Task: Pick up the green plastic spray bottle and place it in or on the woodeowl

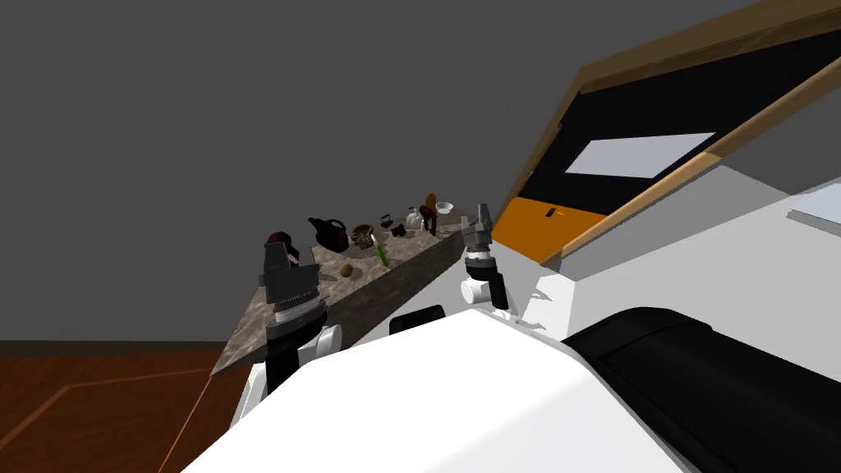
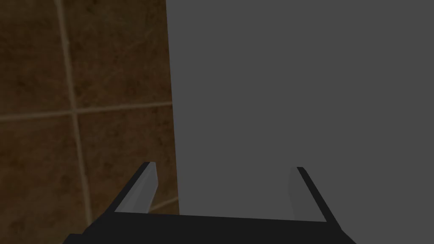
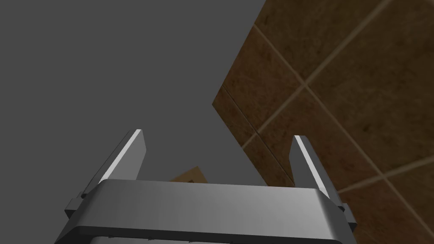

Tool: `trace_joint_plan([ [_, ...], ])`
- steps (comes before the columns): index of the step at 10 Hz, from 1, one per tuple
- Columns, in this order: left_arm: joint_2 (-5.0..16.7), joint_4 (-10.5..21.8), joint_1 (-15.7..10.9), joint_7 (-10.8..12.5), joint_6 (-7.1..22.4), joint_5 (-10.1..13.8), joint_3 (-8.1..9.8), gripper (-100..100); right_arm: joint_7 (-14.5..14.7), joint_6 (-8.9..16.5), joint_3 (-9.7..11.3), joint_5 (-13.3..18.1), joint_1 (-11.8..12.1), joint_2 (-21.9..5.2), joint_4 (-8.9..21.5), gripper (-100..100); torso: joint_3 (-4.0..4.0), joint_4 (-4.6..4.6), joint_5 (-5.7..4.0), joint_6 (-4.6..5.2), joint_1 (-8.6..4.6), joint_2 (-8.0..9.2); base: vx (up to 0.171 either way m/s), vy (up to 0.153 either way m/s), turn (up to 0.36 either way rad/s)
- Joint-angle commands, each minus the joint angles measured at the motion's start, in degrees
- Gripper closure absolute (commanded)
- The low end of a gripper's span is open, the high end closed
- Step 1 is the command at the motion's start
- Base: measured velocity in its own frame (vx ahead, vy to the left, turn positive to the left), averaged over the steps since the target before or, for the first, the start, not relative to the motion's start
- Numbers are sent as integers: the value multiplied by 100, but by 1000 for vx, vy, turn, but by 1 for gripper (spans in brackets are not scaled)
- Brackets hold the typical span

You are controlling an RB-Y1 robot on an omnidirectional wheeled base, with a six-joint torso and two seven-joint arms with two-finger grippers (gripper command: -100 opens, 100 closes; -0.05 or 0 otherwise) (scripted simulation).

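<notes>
Dark grey wall is spreading across the whole background, and a reddish-brown wooden floor is showing below it. To the right, a large wood-framed opening is slanting across. It is holding a black area with a pale rectangle in it, and an orange panel is sitting at its lower corner.

A long counter of mottled grey-brown stone is running away toward that frame, carrying a scatter of small things. Both arms are rising in front of it. The left gripper is hanging over the counter's nearer part, and its thin grey fingers are standing spread apart with nothing between them. The right gripper is hanging by the far end, and its fingers are likewise parted and empty.

A black round teapot is sitting mid-counter, well apart from a white bowl at the far end. A small brownish speckled bowl is sitting just beside the teapot, too small for its material to show.

The slim green spray bottle is lying or leaning just beside that bowl, toward the counter's near edge; which of the two is not clear. It is lying between the two grippers and touching neither. A small brown ball is resting near it.
</notes>
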Motion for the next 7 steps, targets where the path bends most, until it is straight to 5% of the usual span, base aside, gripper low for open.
trace_joint_plan([
  [1,171,20,11,-28,27,-43,-3,-100,0,0,0,0,0,0,0,0,0,0,0,0,0,0,8,-19,33],
  [7,907,274,146,-353,413,-535,-4,-100,0,0,1,0,0,1,0,0,-5,-2,-10,0,-45,-9,20,-103,71],
])
